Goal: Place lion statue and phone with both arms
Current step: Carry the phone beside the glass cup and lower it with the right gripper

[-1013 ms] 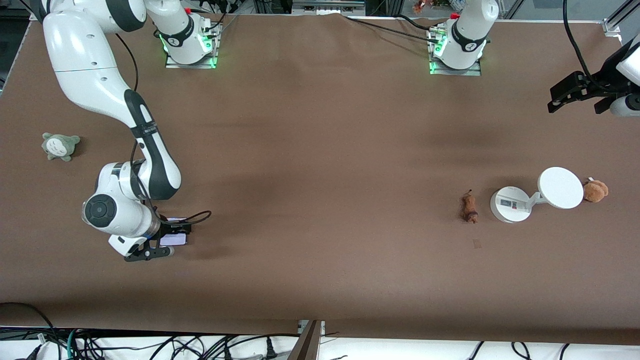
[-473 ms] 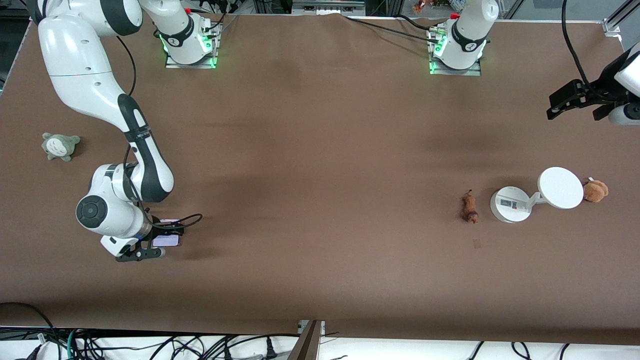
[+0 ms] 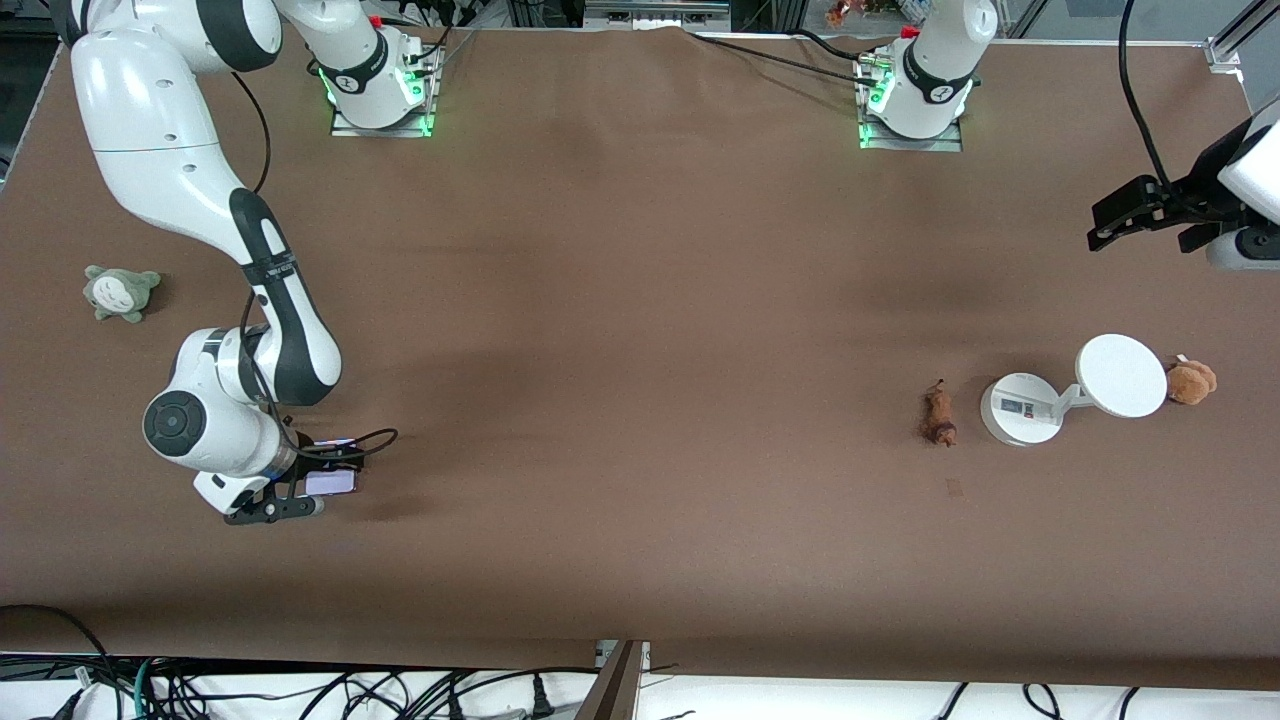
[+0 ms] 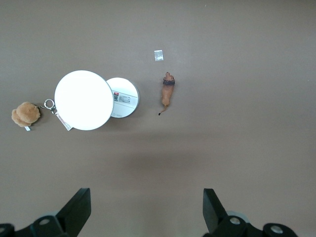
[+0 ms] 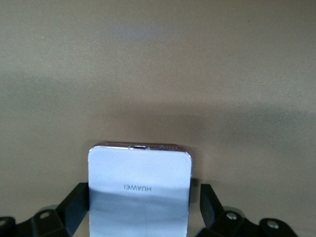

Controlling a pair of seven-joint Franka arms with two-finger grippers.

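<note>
So the phone (image 3: 331, 481) sits low at the right arm's end of the table, between our right gripper (image 3: 300, 487) fingers; we can't tell if they've let go. The lion statue (image 3: 938, 416) lies untouched beside the white stand (image 3: 1022, 408), with our left gripper (image 3: 1140, 212) waiting wide open, empty, up above.

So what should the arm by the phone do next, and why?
Probably lift the right gripper straight up: its fingers look open, with a gap beside the phone, which seems to lie on the table. The open left gripper waits over the left arm's end of the table.
</note>
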